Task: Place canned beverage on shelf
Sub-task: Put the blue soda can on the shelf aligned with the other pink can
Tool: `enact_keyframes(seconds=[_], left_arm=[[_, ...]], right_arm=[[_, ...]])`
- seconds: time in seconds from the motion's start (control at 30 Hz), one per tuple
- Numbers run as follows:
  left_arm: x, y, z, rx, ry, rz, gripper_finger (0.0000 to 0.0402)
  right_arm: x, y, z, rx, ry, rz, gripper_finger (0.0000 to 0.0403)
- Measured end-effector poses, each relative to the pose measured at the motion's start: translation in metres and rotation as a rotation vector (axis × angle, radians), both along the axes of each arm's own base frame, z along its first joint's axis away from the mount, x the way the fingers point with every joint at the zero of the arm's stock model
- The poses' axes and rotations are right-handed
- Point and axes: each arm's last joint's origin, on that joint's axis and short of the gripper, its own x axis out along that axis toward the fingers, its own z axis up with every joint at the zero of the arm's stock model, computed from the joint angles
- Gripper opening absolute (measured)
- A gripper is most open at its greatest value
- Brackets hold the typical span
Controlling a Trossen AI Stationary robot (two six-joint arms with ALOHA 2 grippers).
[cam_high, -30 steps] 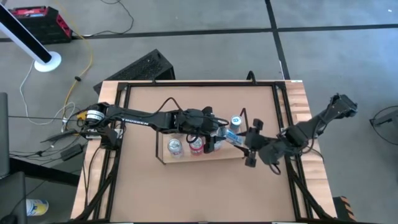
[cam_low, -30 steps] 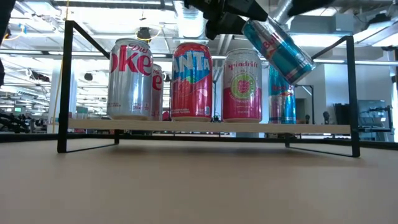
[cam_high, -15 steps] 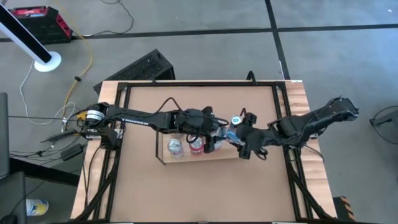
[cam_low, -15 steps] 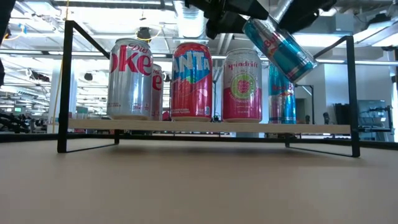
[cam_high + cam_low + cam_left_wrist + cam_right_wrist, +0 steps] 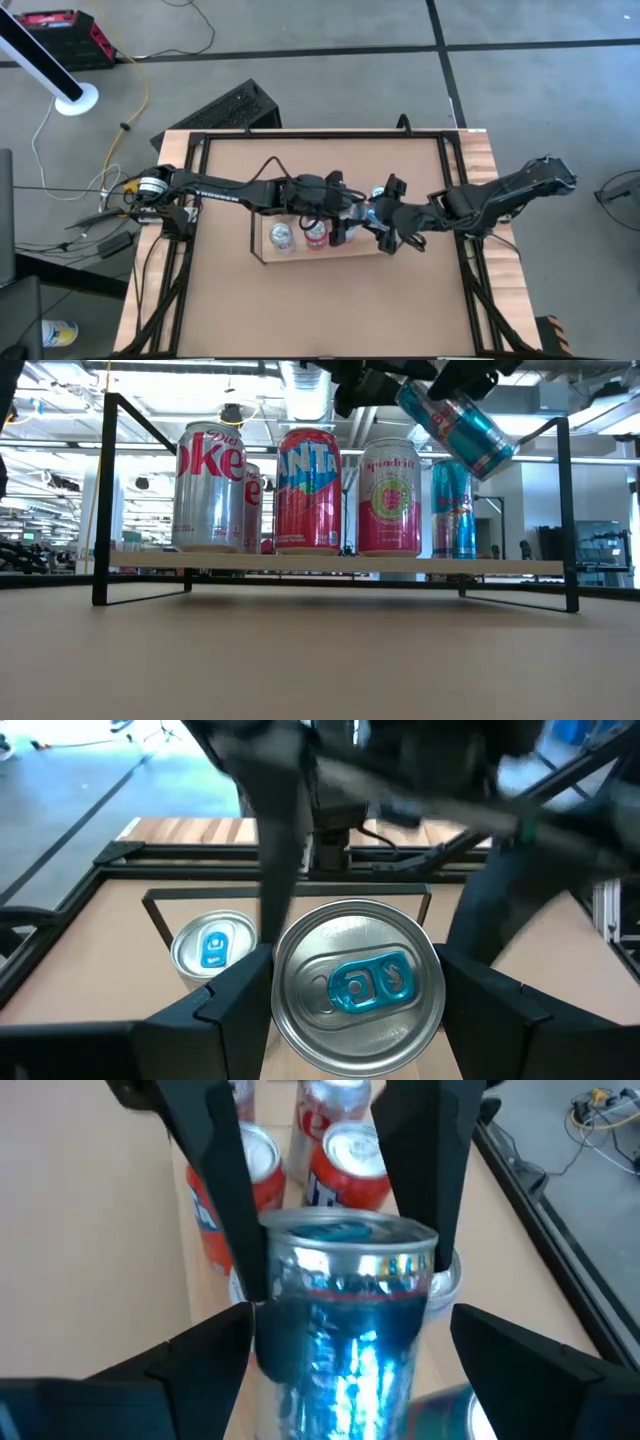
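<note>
A slim blue-and-silver can [image 5: 458, 422] hangs tilted above the right end of the shelf [image 5: 330, 564], with my left gripper [image 5: 352, 214] shut on it. My right gripper [image 5: 383, 222] is open. Its fingers [image 5: 195, 1370] stand on either side of the can's lower body [image 5: 340, 1330]; whether they touch it, I cannot tell. On the light-wood shelf board stand a Diet Coke can [image 5: 210, 485], a Fanta can [image 5: 308, 490], a pink can [image 5: 390, 495] and another blue can [image 5: 453, 520], each on its base. My left gripper pinches the can between its two fingers [image 5: 235, 1010] at the sides near the top end [image 5: 290, 990]. The fingers reach in from the table's left, slanting slightly down, and lie along the can. The can's lid faces the wrist, and the can hangs tilted, clear of the shelf.
Thin black wire uprights [image 5: 568, 510] rise at both short ends of the shelf. The shelf stands on a brown tabletop [image 5: 330, 300] framed by black rails. Open tabletop lies nearer than the shelf and beyond it.
My right gripper has moved toward the table's left, up to the held can, and now has its fingers around the can's lower end. The can's lower end has risen a little; my left gripper has kept its place and its hold.
</note>
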Motion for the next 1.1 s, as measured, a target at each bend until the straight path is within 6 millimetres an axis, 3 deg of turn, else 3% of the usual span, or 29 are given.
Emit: enact_keyframes(seconds=[0.17, 0.4, 0.7, 0.93, 1.1], left_arm=[[0.0, 0.0, 0.0, -0.002, 0.005, -0.006, 0.022], [-0.001, 0.0, -0.001, 0.0, 0.011, -0.003, 0.022], [-0.01, 0.0, 0.005, 0.022, 0.057, -0.016, 0.0274], [-0.065, 0.001, 0.061, 0.042, 0.041, -0.009, 0.0283], [-0.116, -0.009, 0.097, 0.044, 0.021, -0.029, 0.0284]], right_arm=[[0.005, 0.001, -0.006, -0.027, 0.029, 0.011, 0.0327], [0.004, 0.001, -0.007, -0.043, 0.043, 0.013, 0.0251], [-0.01, 0.01, 0.002, -0.05, 0.014, 0.066, 0.0251], [-0.033, 0.03, -0.002, -0.113, -0.121, 0.121, 0.0251], [-0.039, 0.03, -0.021, -0.13, -0.276, 0.18, 0.0251]])
